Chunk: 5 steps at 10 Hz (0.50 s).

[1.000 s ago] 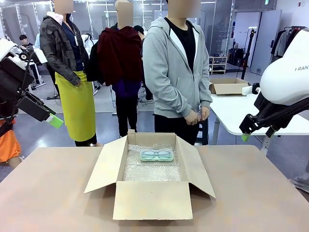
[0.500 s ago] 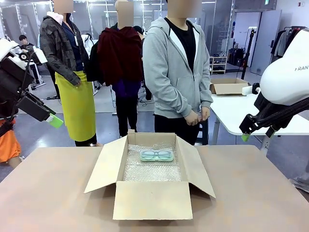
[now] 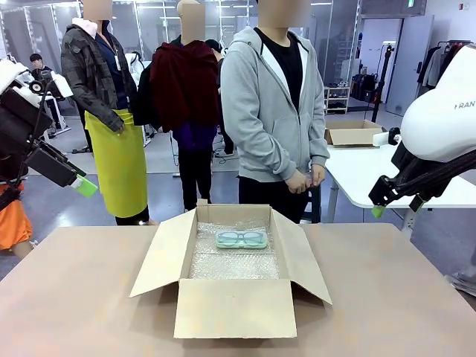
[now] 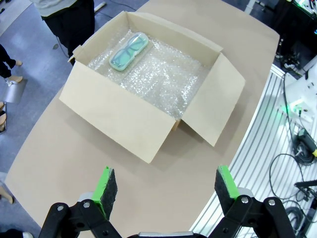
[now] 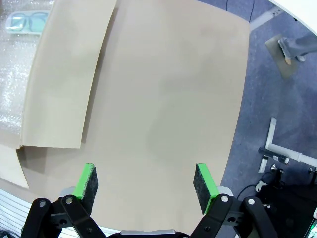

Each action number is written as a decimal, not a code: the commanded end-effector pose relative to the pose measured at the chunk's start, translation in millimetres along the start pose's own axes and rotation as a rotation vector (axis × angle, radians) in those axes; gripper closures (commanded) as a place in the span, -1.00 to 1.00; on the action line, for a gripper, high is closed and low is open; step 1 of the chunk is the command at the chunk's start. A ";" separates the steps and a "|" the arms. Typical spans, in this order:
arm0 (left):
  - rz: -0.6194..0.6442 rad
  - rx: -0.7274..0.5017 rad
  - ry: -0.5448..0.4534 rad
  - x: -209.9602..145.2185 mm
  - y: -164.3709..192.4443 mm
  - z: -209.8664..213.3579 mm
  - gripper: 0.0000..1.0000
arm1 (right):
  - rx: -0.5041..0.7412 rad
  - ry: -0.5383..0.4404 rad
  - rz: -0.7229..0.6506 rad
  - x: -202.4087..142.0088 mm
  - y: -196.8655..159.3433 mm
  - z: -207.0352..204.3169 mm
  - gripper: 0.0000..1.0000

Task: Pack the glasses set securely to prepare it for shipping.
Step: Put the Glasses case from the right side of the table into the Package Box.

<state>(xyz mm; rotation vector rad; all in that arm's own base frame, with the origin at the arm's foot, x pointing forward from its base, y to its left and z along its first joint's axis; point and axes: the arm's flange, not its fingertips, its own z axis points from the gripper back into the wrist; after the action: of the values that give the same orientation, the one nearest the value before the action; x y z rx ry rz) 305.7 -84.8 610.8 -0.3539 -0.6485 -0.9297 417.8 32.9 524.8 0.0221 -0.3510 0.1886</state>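
Nothing moved | mint-green case [image 3: 241, 239] in box [image 3: 234, 306] | left gripper [image 4: 165, 184], right gripper [image 5: 146, 181] gaping, empty, well clear of it

L pincer [image 4: 163, 184] open, raised; R pincer [image 5: 147, 181] open, raised.

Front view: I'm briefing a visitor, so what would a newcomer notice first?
An open cardboard box sits mid-table, lined with bubble wrap, a mint-green glasses case lying at its far end. A person in a grey hoodie stands behind it, while the left end effector and right end effector hang open, raised at either side.
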 end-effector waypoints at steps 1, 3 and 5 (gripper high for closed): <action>-0.005 -0.011 -0.009 0.3 0.2 2.6 -1.00 | 0.000 0.000 0.000 0.0 0.1 0.0 -0.96; -0.005 -0.011 -0.009 0.3 0.2 2.6 -1.00 | 0.000 0.000 0.000 0.0 0.1 0.0 -0.96; -0.005 -0.011 -0.009 0.3 0.2 2.6 -1.00 | 0.000 0.000 0.000 0.0 0.1 0.0 -0.96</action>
<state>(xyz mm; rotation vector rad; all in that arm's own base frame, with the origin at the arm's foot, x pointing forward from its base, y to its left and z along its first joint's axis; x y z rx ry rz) 305.7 -84.8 610.8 -0.3539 -0.6485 -0.9297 417.8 32.9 524.8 0.0221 -0.3510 0.1886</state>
